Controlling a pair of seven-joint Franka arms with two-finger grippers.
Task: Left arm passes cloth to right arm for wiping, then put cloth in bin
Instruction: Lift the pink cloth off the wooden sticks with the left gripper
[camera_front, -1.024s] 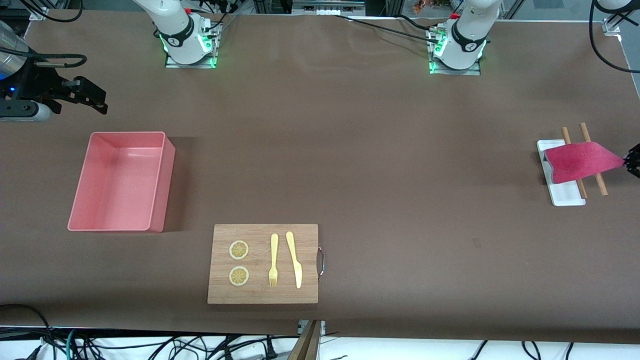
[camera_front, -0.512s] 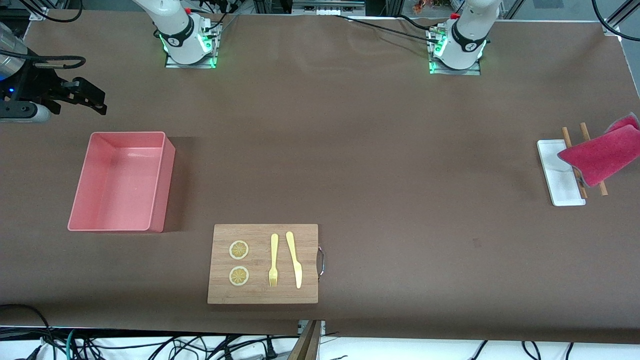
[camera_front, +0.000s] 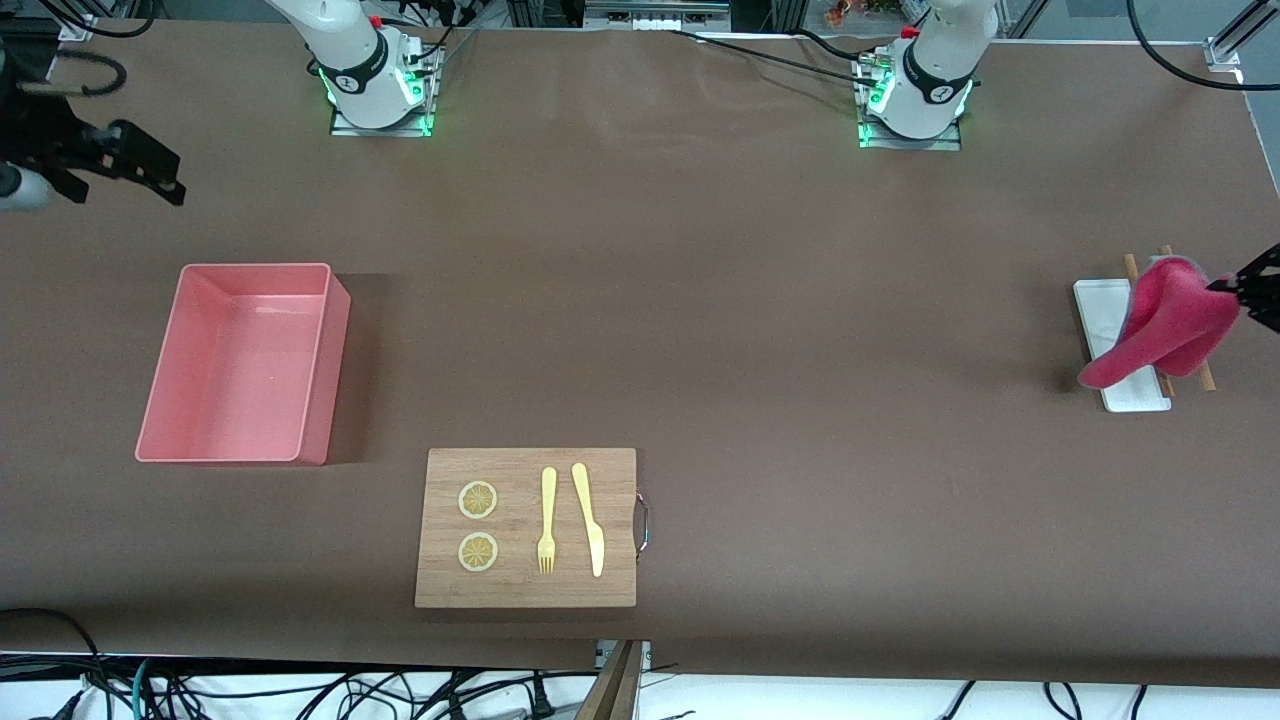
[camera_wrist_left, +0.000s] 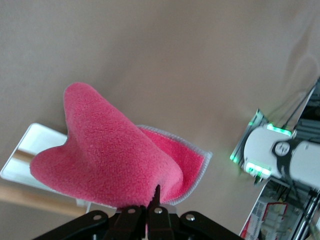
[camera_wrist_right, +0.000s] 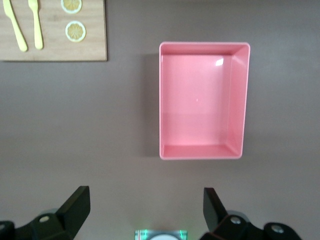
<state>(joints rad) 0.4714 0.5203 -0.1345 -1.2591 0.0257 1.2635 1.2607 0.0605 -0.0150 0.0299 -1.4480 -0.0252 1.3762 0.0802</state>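
The cloth (camera_front: 1160, 325) has been lifted off the white tray (camera_front: 1100, 310) at the left arm's end of the tabletop and is now held in the air over it. Half a second ago it was spread flatter and lower over the tray; now it hangs folded and drooping, its free corner low over the tray and the two wooden sticks (camera_front: 1200, 375). The left gripper (camera_front: 1240, 292) is closed on the upper edge of the cloth, as is confirmed in the left wrist view, where the fingers (camera_wrist_left: 156, 200) are pinched together on the fleece (camera_wrist_left: 115, 160).

The right gripper (camera_front: 130, 170) has been drawn a little toward the corner of the tabletop at the right arm's end, over bare tabletop beside the bin (camera_front: 160, 455). Its fingers (camera_wrist_right: 75, 205) are spread wide, with nothing between them.

The pick-up appears complete. The hand-over is judged not yet begun, since the two grippers are well apart. The bin is empty.
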